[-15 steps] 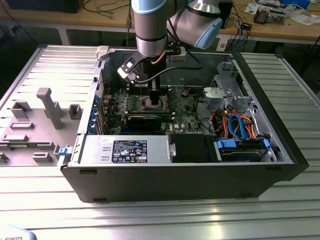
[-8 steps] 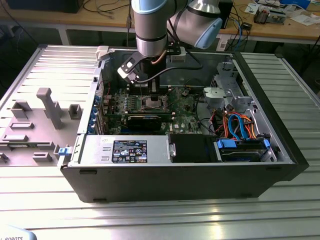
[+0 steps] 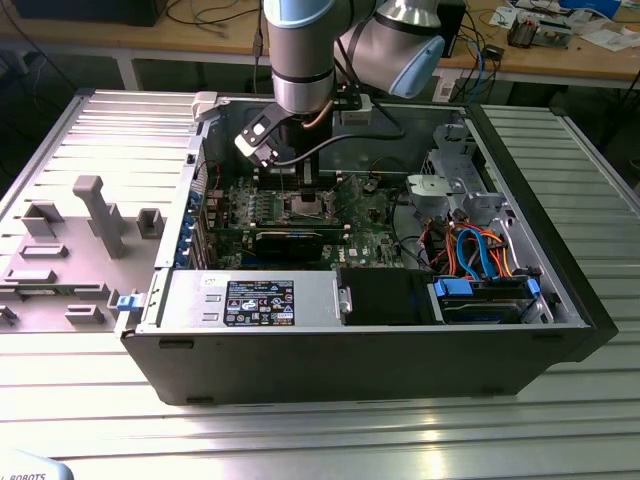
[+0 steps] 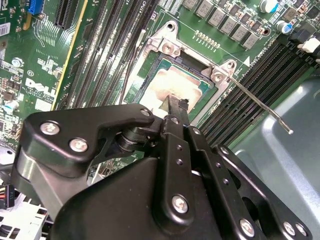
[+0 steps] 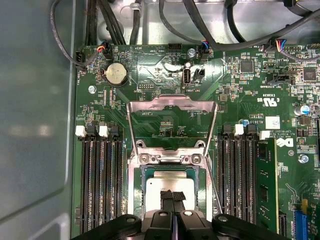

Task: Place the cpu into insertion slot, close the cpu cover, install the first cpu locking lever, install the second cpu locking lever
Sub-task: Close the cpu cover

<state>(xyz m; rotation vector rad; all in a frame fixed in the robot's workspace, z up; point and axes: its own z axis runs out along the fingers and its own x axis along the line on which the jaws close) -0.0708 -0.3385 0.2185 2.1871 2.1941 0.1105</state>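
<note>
First wrist view: claw [image 5: 173, 196] over cpu [image 5: 166, 181]; cover [image 5: 172, 102] raised.

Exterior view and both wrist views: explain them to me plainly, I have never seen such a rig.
The exterior view shows a robot arm reaching down into an open computer case lying on a ribbed metal table. Both wrist views come from cameras riding on the arm, looking past its black tool at the green motherboard. The cpu, a silvery square, lies in its socket, the tool's shut tips right over it. The cpu cover, a thin metal frame, stands open.
</note>
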